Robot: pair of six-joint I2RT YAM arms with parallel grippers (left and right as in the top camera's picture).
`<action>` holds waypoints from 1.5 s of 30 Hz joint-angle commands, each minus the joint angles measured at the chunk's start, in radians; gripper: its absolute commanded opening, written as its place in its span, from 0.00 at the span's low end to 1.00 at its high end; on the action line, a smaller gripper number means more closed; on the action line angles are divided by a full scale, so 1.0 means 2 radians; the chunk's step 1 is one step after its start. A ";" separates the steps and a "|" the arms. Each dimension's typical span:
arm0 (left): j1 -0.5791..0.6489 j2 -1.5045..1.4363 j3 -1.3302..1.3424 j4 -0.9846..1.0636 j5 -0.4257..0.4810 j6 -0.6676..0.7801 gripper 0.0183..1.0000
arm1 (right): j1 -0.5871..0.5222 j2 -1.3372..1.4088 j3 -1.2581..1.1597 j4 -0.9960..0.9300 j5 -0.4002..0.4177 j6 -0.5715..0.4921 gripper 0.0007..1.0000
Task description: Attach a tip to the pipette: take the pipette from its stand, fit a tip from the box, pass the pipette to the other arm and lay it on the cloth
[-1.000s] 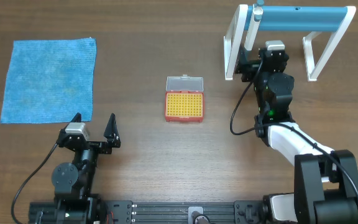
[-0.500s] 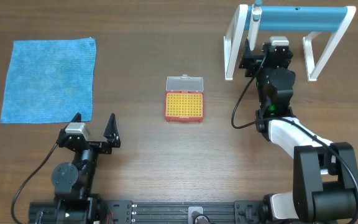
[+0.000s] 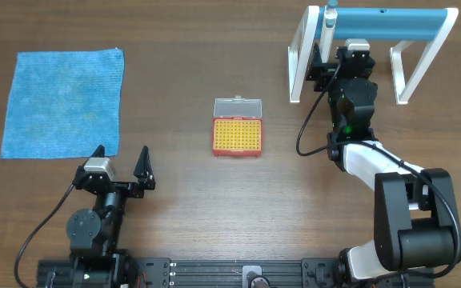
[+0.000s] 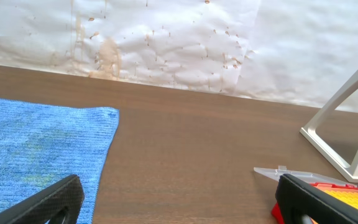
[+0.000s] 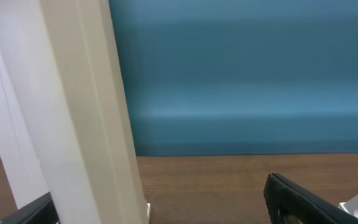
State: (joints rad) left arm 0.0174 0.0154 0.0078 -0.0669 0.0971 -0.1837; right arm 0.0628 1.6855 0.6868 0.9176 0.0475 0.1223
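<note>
Over the brown desk [image 3: 214, 200], our right tool [image 3: 326, 68], open and empty, has edged closer to the stand [image 3: 386, 22] and its pipette [image 3: 330, 16], so we judge the grasp imminent; our left tool [image 3: 121, 160] rests open, empty.

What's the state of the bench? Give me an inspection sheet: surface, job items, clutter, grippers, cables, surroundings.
Surface: wooden table, bare between the items.
Job's things: blue cloth flat at far left; tip box in the middle, lid open; stand at far right, pipette hanging at its left end.
Clutter: nothing seen.
Grippers: left gripper open, empty, well above the table near its base beside the cloth's near corner; right gripper open, empty, at the stand's left leg below the pipette.
Cables: black cable looping beside the right arm; another beside the left arm.
Surroundings: crinkled white wall covering behind the table.
</note>
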 commanded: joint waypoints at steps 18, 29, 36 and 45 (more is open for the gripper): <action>0.002 -0.002 -0.001 -0.003 -0.002 0.005 1.00 | 0.000 -0.034 0.005 -0.032 -0.060 0.013 0.08; 0.002 -0.002 -0.001 -0.003 -0.002 0.005 1.00 | 0.039 -0.138 -0.181 0.205 -0.179 0.014 0.08; 0.002 -0.002 -0.001 -0.003 -0.002 0.005 1.00 | 0.170 -0.076 -0.199 0.272 -0.178 0.014 0.08; 0.002 -0.002 -0.001 -0.003 -0.002 0.005 1.00 | 0.227 0.038 -0.090 0.273 -0.174 0.021 0.08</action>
State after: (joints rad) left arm 0.0174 0.0158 0.0082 -0.0669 0.0971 -0.1833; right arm 0.5110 1.7096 0.4507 1.4528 -0.3023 0.1528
